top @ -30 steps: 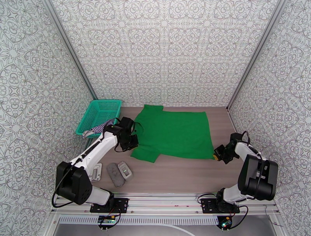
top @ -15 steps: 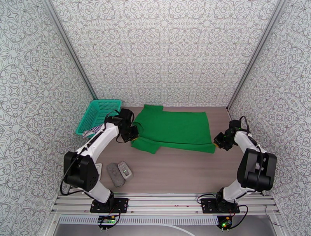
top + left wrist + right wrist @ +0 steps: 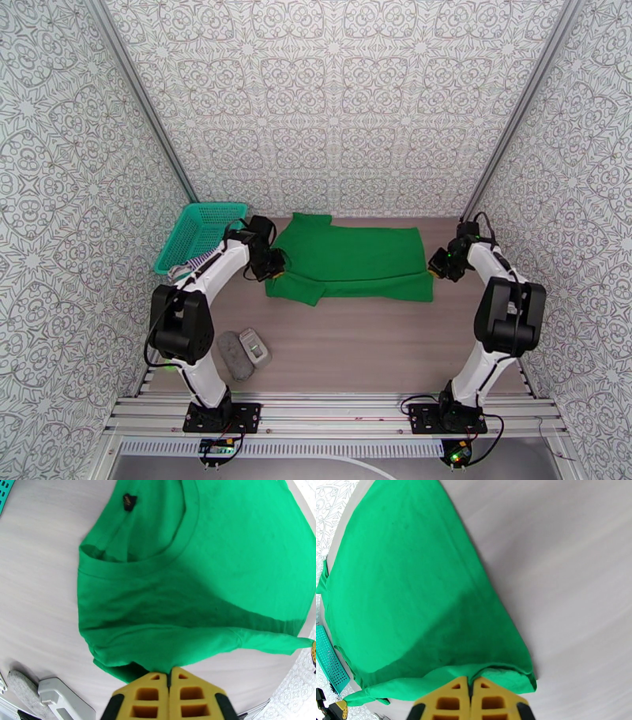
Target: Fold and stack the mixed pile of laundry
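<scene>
The green shirt [image 3: 351, 256] lies spread across the middle of the frame, its near edge lifted. It looks thin, limp and light, so I'd expect it to sag between 2 holds. Hems and corners are the places to pinch. The left gripper [image 3: 170, 677] is clenched on the edge by the sleeve, the right gripper [image 3: 471, 685] on the bottom corner. The striped top [image 3: 197, 261] sits by the teal basket [image 3: 201, 221], left of centre. The table [image 3: 355, 347] is smooth and pale, and patterned walls close in the space.

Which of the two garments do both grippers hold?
The green shirt, lying on the table; the striped top lies by the basket, untouched.
</scene>
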Motion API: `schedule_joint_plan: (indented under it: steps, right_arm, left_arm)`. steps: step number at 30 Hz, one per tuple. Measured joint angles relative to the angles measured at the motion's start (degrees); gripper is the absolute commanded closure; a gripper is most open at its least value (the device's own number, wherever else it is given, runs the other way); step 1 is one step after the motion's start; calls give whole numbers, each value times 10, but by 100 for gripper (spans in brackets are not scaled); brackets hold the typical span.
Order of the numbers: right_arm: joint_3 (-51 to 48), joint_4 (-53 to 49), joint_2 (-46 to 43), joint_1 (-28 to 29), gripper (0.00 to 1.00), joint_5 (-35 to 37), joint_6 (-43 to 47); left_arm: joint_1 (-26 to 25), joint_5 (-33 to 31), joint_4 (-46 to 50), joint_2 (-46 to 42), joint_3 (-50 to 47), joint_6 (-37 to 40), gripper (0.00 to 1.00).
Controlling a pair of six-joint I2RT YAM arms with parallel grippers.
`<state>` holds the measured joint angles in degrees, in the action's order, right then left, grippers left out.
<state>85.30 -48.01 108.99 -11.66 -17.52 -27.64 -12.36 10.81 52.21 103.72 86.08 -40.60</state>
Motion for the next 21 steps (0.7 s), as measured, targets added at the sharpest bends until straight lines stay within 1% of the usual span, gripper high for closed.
schedule_joint_plan:
  steps: [3,4,5,6,8,10,11,13,15,18,21]
  right_arm:
    - [25,-4,29,3,100,3,5]
    - [30,-4,38,4,99,4,7]
    - [33,-4,45,4,97,4,7]
    - [36,-4,54,5,91,4,7]
    - [42,-3,72,5,83,3,12]
    - [51,2,92,5,75,3,15]
    - [57,1,101,5,72,3,16]
    - [70,2,118,5,69,3,18]
    - [76,1,123,5,66,3,18]
    - [78,1,115,6,65,2,22]
    - [46,16,79,16,64,-5,22]
  left_arm:
    - [9,2,-15,8,0,-6,100]
    - [12,4,-20,12,0,-9,94]
    - [14,7,-26,17,0,-13,86]
    - [17,12,-32,23,0,-15,75]
    - [21,16,-47,35,1,-28,63]
    - [28,19,-63,49,1,-35,46]
    - [32,20,-70,55,1,-38,42]
    - [40,20,-75,64,3,-45,37]
    - [44,15,-71,67,13,-41,36]
    - [38,3,-58,67,37,-28,36]
    - [17,-6,-47,61,37,-12,37]
